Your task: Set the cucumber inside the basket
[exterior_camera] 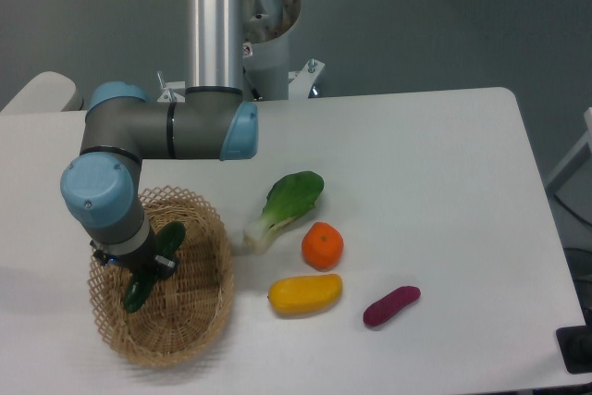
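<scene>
1. The gripper hangs over the basket, near the desk's front-left corner.
2. The cucumber sits tilted across the wrist, its lower tip down inside the basket; the jaws appear to be pinching it at mid-length (the wrist hides the fingers).
3. Judged from this, only the release remains.
4. Bok choy, orange, yellow vegetable and purple one lie apart mid-desk, well clear.

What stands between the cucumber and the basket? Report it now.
Nothing visible. The cucumber is already at the gripper, over the inside of the basket. The bok choy, orange, yellow vegetable and purple vegetable all lie on the table outside it, to the right.
</scene>
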